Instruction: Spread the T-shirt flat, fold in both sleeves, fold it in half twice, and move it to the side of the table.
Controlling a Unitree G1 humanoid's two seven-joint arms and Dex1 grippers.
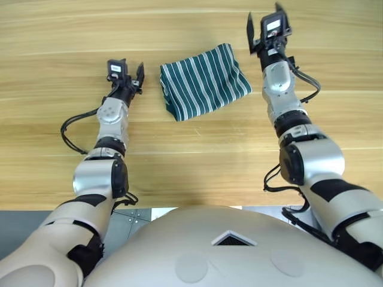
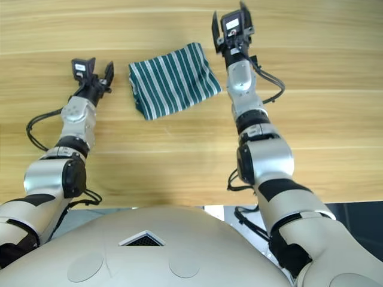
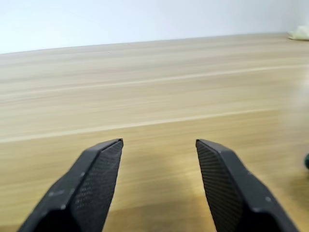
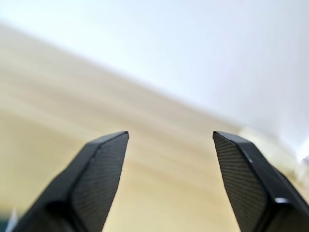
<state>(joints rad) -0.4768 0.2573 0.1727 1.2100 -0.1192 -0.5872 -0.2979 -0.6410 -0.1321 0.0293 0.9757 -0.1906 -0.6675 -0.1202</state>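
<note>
The T-shirt (image 1: 203, 81) is dark green with thin white stripes. It is folded up into a small, thick bundle. It lies on the wooden surface (image 1: 60, 36), a bit turned, so one corner points away from the robot and one corner points toward it. The edge on the robot's left looks rolled and puffy.

The left gripper (image 1: 128, 67) is just beside the T-shirt, on its left side. It is close to the cloth but not touching it. Its two black fingers (image 3: 104, 169) are spread apart with a wide gap between them. There is nothing in the gap, just the bare wood under it. It sits low, near the surface.

The right gripper (image 1: 266, 23) is on the other side of the T-shirt, near its far right corner and a little farther from the robot. It is apart from the cloth too. It is tipped upward, and past it you can see the surface and a pale wall. Its two black fingers (image 4: 101, 169) are also spread wide, and it holds nothing.

So the T-shirt lies between the two grippers, and neither one has hold of it.
</note>
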